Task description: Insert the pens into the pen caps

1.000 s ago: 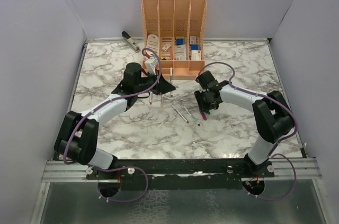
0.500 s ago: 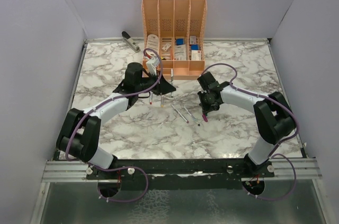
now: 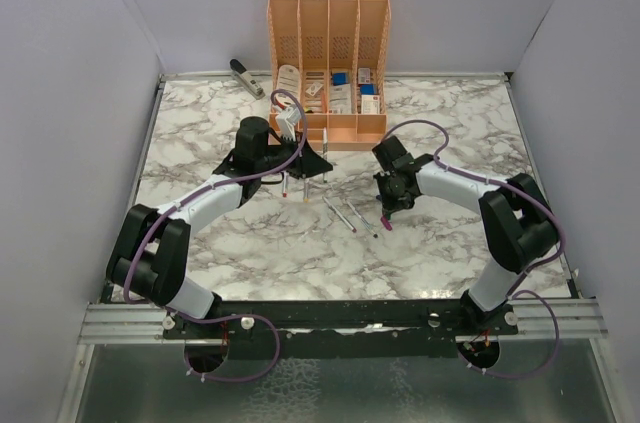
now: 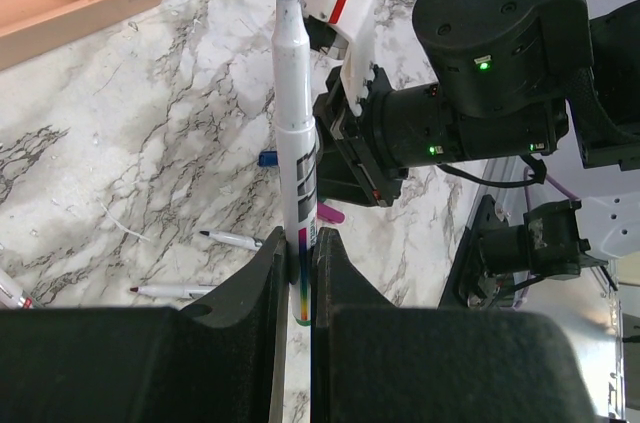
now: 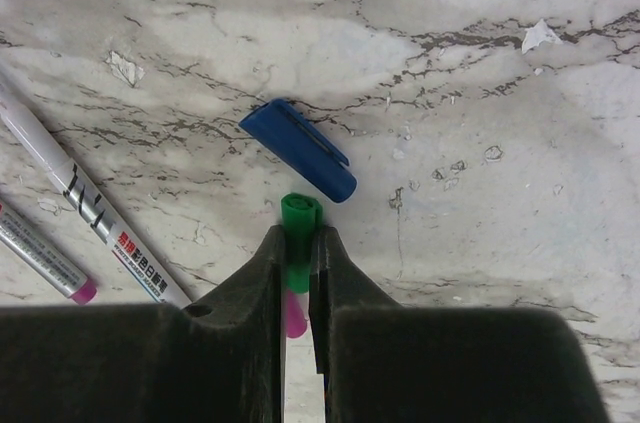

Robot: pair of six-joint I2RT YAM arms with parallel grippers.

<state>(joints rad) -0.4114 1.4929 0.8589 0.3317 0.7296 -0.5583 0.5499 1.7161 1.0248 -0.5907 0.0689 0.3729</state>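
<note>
My left gripper (image 4: 297, 243) is shut on a white pen (image 4: 296, 143) with a green tip, held upright above the table; in the top view it (image 3: 318, 161) is in front of the organiser. My right gripper (image 5: 298, 238) is shut on a green pen cap (image 5: 299, 218) down at the marble. A purple cap (image 5: 294, 315) lies under its jaws, and a blue cap (image 5: 300, 148) lies just beyond the green one. In the top view the right gripper (image 3: 386, 209) points down right of centre. Two loose pens (image 3: 342, 213) lie between the arms.
An orange desk organiser (image 3: 328, 43) stands at the back centre with a black-and-silver stapler (image 3: 245, 76) to its left. Two more pens (image 5: 90, 213) lie left of the right gripper. Grey walls close in the marble table (image 3: 200, 243) on three sides.
The right gripper's jaws have closed onto the green cap, and its arm has shifted slightly. The left arm holds its pen still.
</note>
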